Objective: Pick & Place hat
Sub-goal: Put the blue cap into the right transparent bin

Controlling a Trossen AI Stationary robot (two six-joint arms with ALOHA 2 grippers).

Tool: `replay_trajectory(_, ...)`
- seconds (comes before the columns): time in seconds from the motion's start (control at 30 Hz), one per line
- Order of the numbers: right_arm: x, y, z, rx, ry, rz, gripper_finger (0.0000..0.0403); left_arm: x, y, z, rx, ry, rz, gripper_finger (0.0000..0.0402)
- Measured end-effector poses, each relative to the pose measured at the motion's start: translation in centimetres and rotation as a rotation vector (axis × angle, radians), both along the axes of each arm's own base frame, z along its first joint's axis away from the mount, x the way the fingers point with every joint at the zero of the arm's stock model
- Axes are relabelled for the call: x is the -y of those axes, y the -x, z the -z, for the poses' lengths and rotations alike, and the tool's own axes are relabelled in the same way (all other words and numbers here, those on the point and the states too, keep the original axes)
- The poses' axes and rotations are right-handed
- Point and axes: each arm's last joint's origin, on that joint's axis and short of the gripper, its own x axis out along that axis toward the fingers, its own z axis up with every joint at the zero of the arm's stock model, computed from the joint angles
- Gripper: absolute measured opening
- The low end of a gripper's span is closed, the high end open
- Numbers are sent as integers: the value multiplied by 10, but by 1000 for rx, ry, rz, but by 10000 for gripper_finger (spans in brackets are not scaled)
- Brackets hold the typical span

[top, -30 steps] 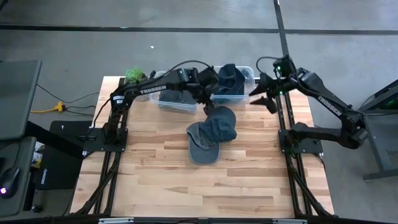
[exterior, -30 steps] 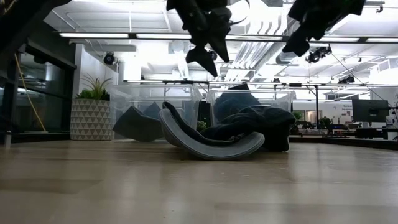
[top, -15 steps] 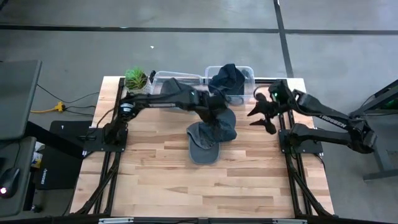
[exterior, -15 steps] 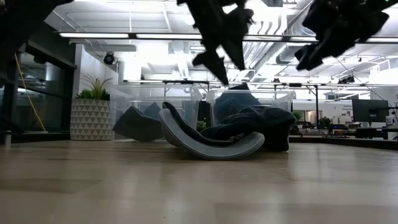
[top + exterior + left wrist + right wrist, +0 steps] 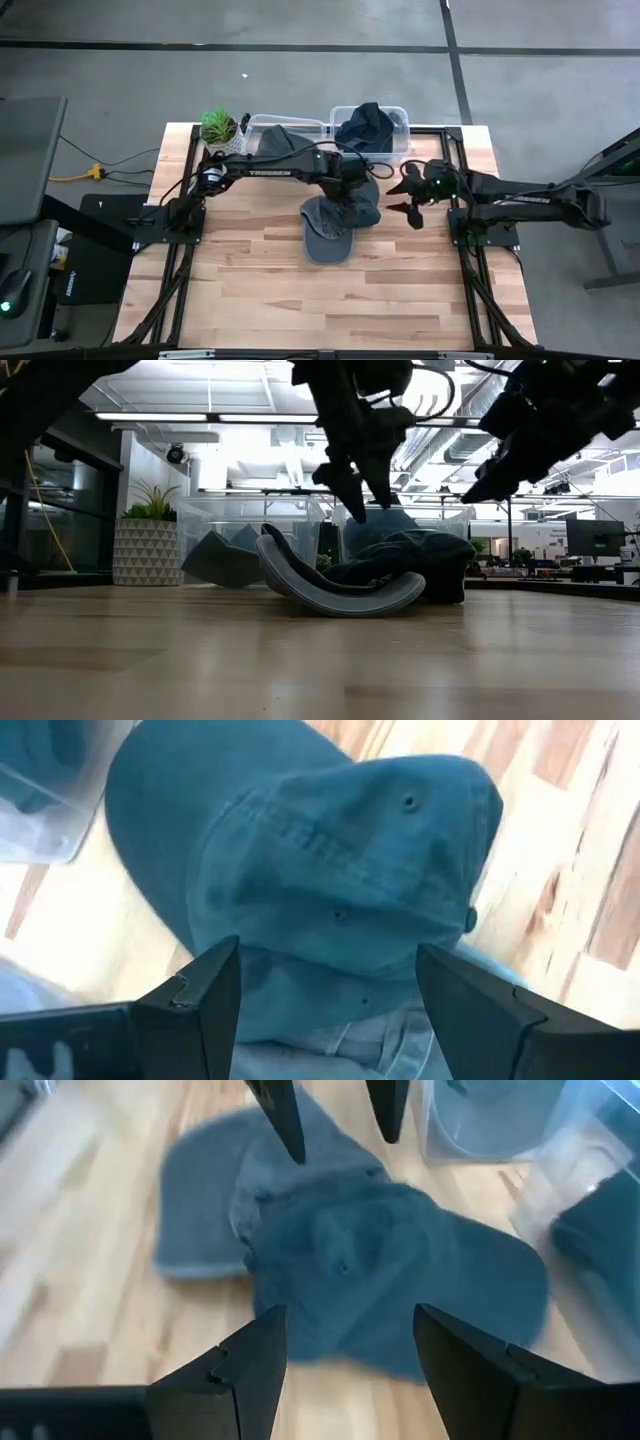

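Wooden table, with two clear bins at its far edge already holding caps, and two hats heaped mid-table just before those bins, not yet lifted. Brim of the lower hat pointing away from the bins, long axis bin-to-front. Above the heap, left hand spread and empty; beside it, right hand likewise open, nothing gripped.

Dark blue cotton hat; grey-blue cap; pale striped wooden table; clear plastic bins.
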Motion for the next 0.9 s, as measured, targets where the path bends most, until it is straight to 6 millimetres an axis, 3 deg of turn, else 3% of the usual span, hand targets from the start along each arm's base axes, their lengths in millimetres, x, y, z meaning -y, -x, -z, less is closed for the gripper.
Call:
replay_trajectory(0.57, -11, -22, 39, -50, -278, 125, 210, 0, 4, 4, -63, -26, 9, 243)
replay_trajectory(0.9, -9, -35, 49, -52, -314, 120, 210, 0, 12, 7, -151, -36, 21, 243)
